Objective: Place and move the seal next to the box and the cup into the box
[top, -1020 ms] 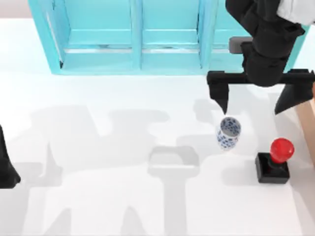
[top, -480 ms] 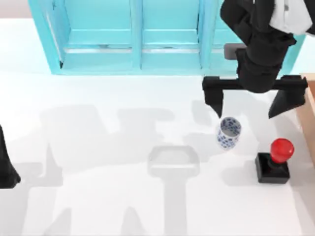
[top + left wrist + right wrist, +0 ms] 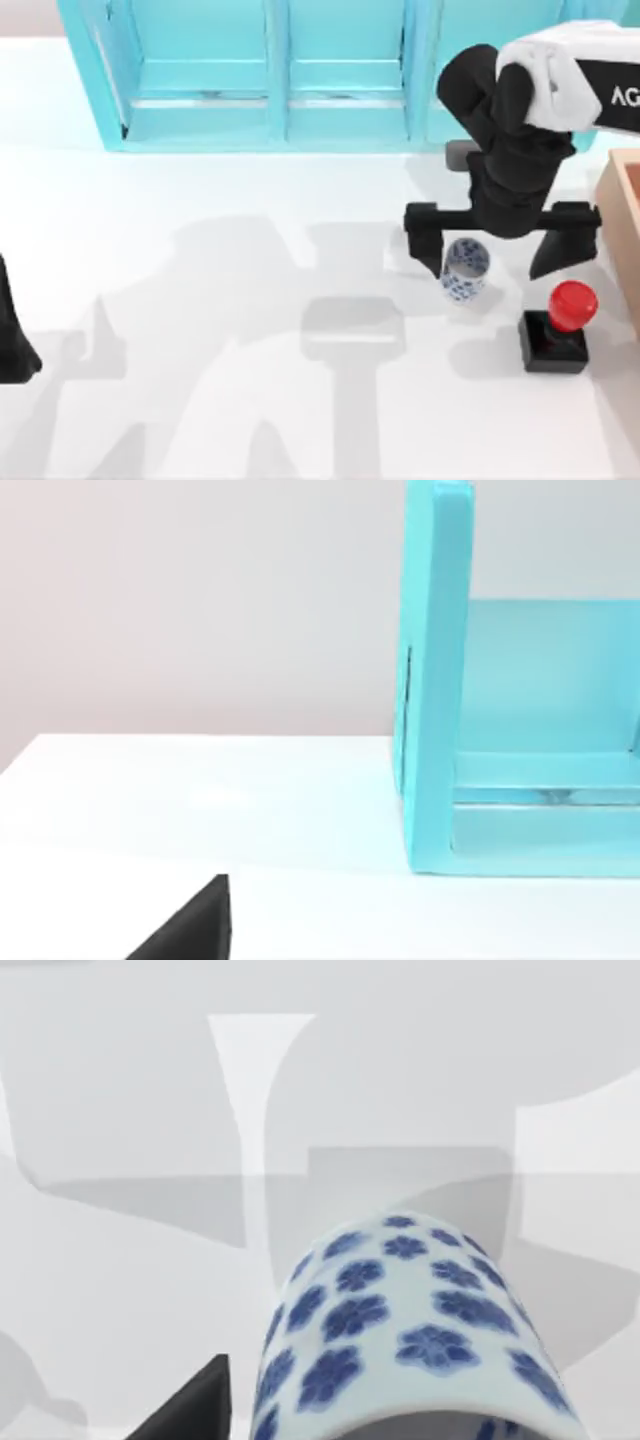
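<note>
So the right gripper is hanging over the cup with its fingers spread wide, one fingertip right at the cup's left side and the other well off to the right, closer to the seal. The cup isn't centred between them, so my guess is it needs to shift a bit before closing makes sense. Nothing is gripped yet; the cup stands upright on the white table, and in the right wrist view its blue-flowered wall is very close to the camera.

The seal sits just beside the box (only a tan corner of it shows at the table's right edge), which already looks like its finished spot, so the cup into the box is probably what's left.

The left arm is parked at the far left edge; I can't tell what its fingers are doing. The turquoise cabinet along the back isn't involved.
</note>
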Motion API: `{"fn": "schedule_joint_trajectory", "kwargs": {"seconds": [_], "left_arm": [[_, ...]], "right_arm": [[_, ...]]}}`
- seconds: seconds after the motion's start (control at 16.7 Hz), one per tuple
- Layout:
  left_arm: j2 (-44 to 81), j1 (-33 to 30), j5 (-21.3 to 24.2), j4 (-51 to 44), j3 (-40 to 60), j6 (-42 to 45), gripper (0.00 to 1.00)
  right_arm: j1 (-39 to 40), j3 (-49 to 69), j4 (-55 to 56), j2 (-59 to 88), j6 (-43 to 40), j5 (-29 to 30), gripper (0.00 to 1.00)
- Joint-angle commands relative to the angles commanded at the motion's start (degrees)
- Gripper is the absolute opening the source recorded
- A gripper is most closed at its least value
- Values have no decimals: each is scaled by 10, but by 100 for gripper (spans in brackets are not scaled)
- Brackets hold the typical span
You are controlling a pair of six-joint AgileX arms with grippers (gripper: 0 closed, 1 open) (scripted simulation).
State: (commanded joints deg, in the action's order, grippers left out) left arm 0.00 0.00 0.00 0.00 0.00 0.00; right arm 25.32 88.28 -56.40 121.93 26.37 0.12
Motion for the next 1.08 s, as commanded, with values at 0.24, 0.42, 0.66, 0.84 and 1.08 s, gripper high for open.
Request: {"fn": "schedule_joint_trajectory", "kwargs": {"seconds": [0.24, 0.42, 0.66, 0.84, 1.08], "left_arm": [[0, 0, 0, 0, 0, 0, 100], [0, 0, 0, 0, 0, 0, 100], [0, 0, 0, 0, 0, 0, 100], [0, 0, 0, 0, 0, 0, 100], [0, 0, 0, 0, 0, 0, 100]], "right_arm": [[0, 0, 0, 0, 0, 0, 92], [0, 0, 0, 0, 0, 0, 70], [0, 0, 0, 0, 0, 0, 40], [0, 0, 0, 0, 0, 0, 17], [0, 0, 0, 0, 0, 0, 0]]}}
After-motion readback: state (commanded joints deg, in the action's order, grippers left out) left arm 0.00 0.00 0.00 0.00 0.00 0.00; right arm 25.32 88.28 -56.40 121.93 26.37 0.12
